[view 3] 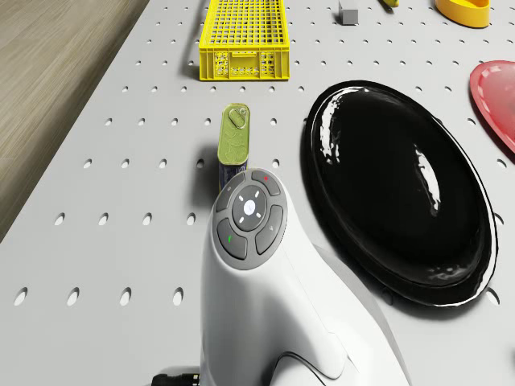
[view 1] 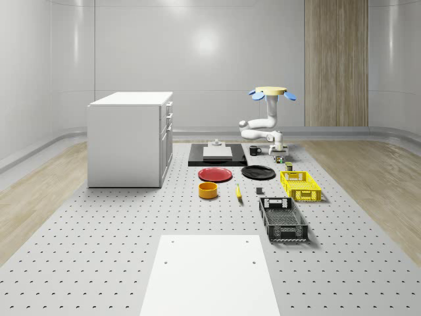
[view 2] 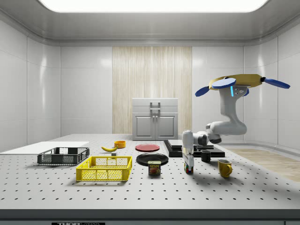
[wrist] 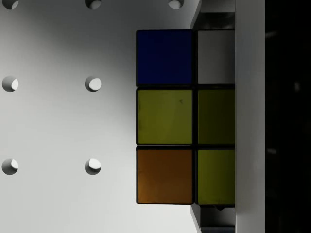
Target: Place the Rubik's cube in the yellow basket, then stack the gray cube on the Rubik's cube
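- Wrist view puts the Rubik's cube directly under your gripper, on the table.
- Finger state: cannot tell.
- Side view: drone hovers; basket waits at 9 o'clock.

The black plate serves as the landmark on the perforated table. Just beside it, toward the whole-scene view's left, lies the red plate. Nearer the camera than the plate sit an orange bowl and a banana. The black basket lies well nearer still. A can stands just beside the plate. A black mug stands behind it, and the white cabinet stands well apart, left.
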Robot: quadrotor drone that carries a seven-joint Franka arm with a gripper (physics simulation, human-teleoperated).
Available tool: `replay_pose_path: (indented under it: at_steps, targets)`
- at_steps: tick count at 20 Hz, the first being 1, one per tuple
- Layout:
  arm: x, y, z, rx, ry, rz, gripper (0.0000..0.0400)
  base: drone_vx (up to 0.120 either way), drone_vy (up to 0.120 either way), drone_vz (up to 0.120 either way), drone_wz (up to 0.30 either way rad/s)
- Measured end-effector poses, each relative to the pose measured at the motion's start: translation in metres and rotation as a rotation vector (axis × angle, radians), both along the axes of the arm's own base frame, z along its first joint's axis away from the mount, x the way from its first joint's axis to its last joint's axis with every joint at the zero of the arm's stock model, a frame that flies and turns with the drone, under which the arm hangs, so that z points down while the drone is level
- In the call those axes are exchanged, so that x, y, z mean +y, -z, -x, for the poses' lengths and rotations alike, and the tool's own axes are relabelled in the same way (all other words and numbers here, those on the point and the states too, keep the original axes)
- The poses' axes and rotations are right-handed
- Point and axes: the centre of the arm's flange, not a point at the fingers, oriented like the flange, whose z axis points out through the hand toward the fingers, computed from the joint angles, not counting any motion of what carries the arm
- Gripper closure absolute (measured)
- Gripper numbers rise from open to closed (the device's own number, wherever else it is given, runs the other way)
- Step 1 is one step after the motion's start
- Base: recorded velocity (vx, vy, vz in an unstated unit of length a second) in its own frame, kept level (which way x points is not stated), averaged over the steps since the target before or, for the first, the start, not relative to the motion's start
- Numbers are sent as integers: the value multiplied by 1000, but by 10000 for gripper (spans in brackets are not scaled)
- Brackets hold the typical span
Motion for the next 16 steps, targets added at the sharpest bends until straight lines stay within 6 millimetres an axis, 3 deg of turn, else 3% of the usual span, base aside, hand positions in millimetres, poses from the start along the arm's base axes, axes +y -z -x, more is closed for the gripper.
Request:
replay_pose_path:
  at_steps: [6, 16]
  targets:
    - [0, -1, 0, 0, 0, 0, 65, 0, 0, 0, 0]
    - [0, 5, 0, 0, 0, 0, 74, 0, 0, 0, 0]
